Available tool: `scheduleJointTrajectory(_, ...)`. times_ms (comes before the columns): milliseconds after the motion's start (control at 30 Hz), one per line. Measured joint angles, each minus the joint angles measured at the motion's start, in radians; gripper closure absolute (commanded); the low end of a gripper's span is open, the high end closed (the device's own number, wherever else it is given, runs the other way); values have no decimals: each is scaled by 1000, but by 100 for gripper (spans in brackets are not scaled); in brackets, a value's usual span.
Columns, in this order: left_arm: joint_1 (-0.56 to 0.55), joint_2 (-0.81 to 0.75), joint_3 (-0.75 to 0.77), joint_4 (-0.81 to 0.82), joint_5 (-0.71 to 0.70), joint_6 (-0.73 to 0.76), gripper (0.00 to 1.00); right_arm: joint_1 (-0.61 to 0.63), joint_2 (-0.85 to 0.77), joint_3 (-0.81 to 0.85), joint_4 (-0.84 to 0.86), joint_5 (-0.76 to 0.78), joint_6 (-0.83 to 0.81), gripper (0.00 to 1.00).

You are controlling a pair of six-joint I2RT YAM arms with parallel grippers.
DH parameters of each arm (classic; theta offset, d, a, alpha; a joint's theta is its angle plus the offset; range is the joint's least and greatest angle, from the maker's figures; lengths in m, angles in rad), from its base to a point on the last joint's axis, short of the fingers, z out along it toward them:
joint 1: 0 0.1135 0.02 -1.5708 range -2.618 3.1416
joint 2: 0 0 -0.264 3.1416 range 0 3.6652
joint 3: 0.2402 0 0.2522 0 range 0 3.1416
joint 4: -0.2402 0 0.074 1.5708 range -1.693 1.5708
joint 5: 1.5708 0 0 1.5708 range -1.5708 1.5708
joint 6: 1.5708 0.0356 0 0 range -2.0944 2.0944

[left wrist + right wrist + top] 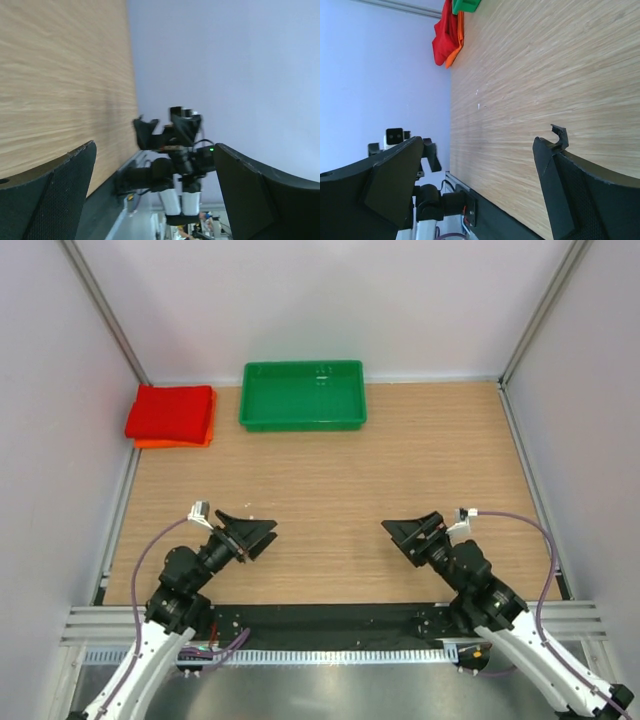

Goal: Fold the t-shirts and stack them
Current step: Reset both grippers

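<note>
A: Left pincer (262,537) and right pincer (398,540) are held spread wide, nothing gripped; why?

B: Folding is judged finished; the red t-shirt (170,410) is stacked on the orange t-shirt (172,444) in the far-left corner of the surface (330,480), beside the green tray (300,425).

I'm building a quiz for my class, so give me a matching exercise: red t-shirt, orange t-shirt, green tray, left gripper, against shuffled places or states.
1 red t-shirt
2 orange t-shirt
3 green tray
4 left gripper

A open, holding nothing
B lying underneath, only an edge showing
C far edge, near the middle
D lying on top, far left corner

Pairs: 1-D, 2-B, 3-C, 4-A
</note>
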Motion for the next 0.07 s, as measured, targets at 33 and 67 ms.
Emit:
scheduleJointTrajectory(33, 0, -20, 0, 31, 5, -21, 0, 0, 10, 0, 0, 0, 7, 0)
scheduleJointTrajectory(67, 0, -29, 0, 64, 14, -32, 0, 0, 26, 0, 1, 0, 14, 0)
